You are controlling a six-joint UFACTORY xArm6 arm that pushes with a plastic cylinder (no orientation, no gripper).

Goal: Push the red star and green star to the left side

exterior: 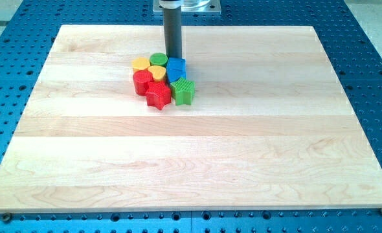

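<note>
My tip point(173, 58) holds nothing, resting at the cluster's top edge. The small red star-shaped block point(158, 95) and green star-shaped block point(183, 92) touch below; probably light, rigid, sliding easily. Push their right-hand faces.

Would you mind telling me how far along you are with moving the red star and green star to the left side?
Nothing looks done yet: the red star and green star sit packed with the other blocks, left of the board's middle near the view's top. In hand: my tip rests at the cluster's top edge, against the blue block. Left: pushing both stars to the wooden board's left side.
</note>
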